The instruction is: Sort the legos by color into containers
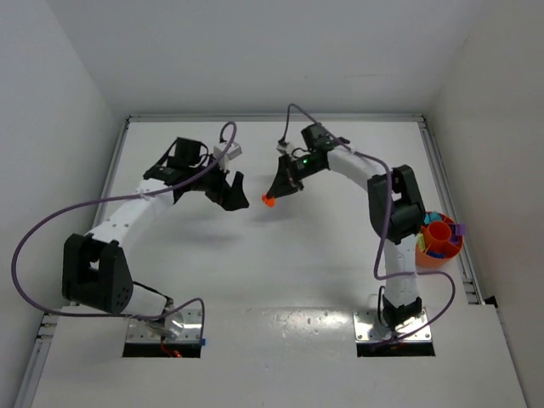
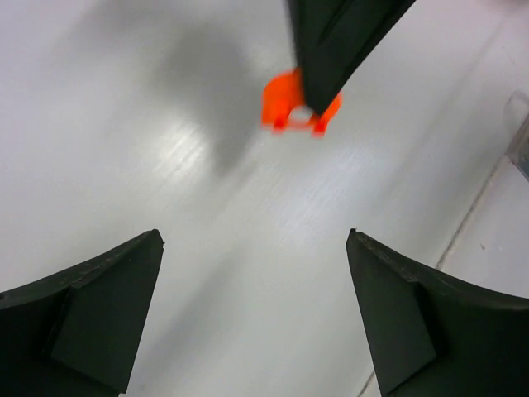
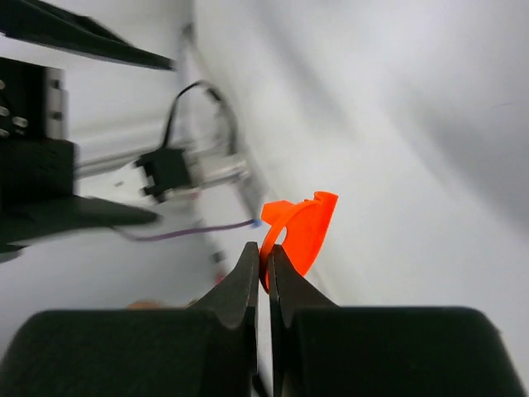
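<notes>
Well, on the white surface (image 1: 280, 272) the orange bowl (image 1: 425, 257) sits at the right edge, well apart from both hands. The left hand (image 2: 254, 240) gapes empty. The right hand (image 3: 263, 263), nearer the bowl, is clamped on an orange lego (image 3: 302, 230) above mid-surface, the bowl off to its right.

My right claw (image 1: 272, 196) pinched a small orange lego (image 1: 269, 201) over the white tabletop (image 1: 280, 272). My left claw (image 1: 231, 194), spread wide, hung just beside it. The orange bowl (image 1: 429, 257) sat far right.
</notes>
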